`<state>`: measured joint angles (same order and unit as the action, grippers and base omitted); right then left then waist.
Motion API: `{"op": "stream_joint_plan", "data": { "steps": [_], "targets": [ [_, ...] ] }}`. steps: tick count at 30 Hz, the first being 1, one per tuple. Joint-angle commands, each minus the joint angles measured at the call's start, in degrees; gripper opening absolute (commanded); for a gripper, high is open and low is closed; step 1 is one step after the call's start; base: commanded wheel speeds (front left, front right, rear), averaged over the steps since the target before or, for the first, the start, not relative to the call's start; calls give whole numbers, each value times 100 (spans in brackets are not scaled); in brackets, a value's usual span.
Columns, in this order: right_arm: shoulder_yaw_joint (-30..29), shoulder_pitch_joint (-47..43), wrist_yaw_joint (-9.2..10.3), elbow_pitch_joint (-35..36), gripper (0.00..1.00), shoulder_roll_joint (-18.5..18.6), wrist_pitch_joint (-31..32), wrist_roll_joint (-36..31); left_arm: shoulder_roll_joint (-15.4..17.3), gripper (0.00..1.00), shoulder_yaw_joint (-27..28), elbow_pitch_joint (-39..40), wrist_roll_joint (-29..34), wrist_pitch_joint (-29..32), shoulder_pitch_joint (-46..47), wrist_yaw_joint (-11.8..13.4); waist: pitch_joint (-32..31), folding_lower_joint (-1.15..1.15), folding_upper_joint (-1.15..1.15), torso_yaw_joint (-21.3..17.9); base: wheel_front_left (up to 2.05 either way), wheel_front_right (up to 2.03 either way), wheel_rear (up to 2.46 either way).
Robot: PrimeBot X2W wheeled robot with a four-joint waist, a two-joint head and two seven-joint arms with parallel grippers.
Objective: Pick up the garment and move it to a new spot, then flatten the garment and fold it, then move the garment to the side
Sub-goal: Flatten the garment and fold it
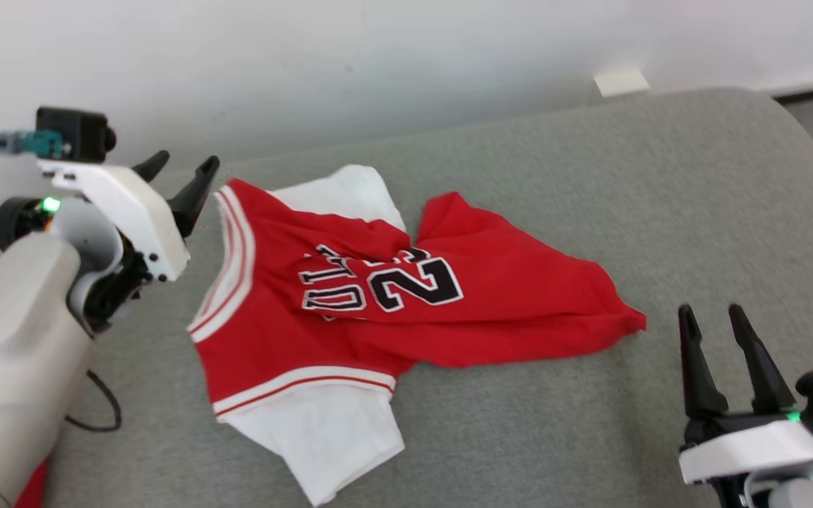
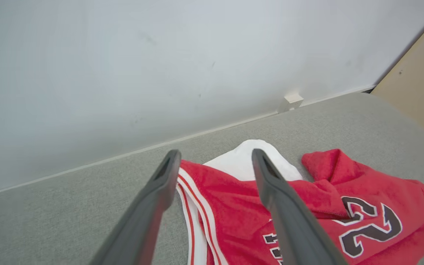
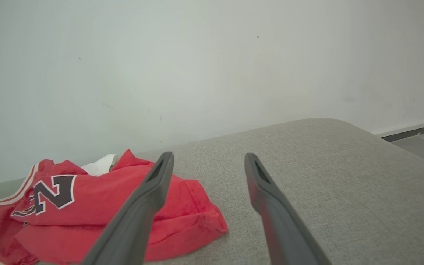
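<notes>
The garment [image 1: 378, 303] is a red jersey with white sleeves and a black number, lying rumpled on the grey cushion [image 1: 625, 212]. My left gripper [image 1: 184, 166] hovers open just off the jersey's striped collar edge, holding nothing. From the left wrist, its fingers [image 2: 289, 221] straddle the collar and a white sleeve of the garment [image 2: 234, 206] below them. My right gripper [image 1: 713, 314] stands open near the cushion's front right, a little right of the jersey's red hem corner. In the right wrist view the garment [image 3: 105, 217] lies to the left of the open fingers [image 3: 138, 213].
A pale wall [image 1: 378, 63] runs along the cushion's far edge, with a small white block [image 1: 620, 81] at its base. Bare grey cushion spreads to the right and behind the jersey. A dark cable [image 1: 99, 409] loops beside my left forearm.
</notes>
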<state>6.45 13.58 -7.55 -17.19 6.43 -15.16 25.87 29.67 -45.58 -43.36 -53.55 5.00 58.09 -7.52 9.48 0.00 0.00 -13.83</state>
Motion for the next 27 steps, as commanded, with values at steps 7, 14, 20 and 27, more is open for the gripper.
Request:
{"op": "stream_joint_plan", "data": {
  "steps": [7, 14, 20, 27],
  "targets": [
    [-189, -471, 12, -83, 100, 196, 7, -69, 42, 100, 149, 432, 176, -1330, -807, 212, -624, 0, 0, 643, 0, 0, 0],
    [-365, -739, 12, 38, 100, 175, 8, -126, 142, 100, 519, 1523, 138, -1969, -1983, 920, -720, 0, 0, 822, 0, 0, 0],
    [-452, -854, 13, 189, 100, 144, 22, -179, -54, 100, 1332, 2880, 620, -2010, -3233, 1572, -759, 0, 0, 939, 0, 0, 0],
    [-519, -954, 12, 358, 100, 87, 16, -232, -827, 100, 2438, 3892, 1579, -2014, -4743, 1741, -866, 0, 0, 1018, 0, 0, 0]
  ]
}}
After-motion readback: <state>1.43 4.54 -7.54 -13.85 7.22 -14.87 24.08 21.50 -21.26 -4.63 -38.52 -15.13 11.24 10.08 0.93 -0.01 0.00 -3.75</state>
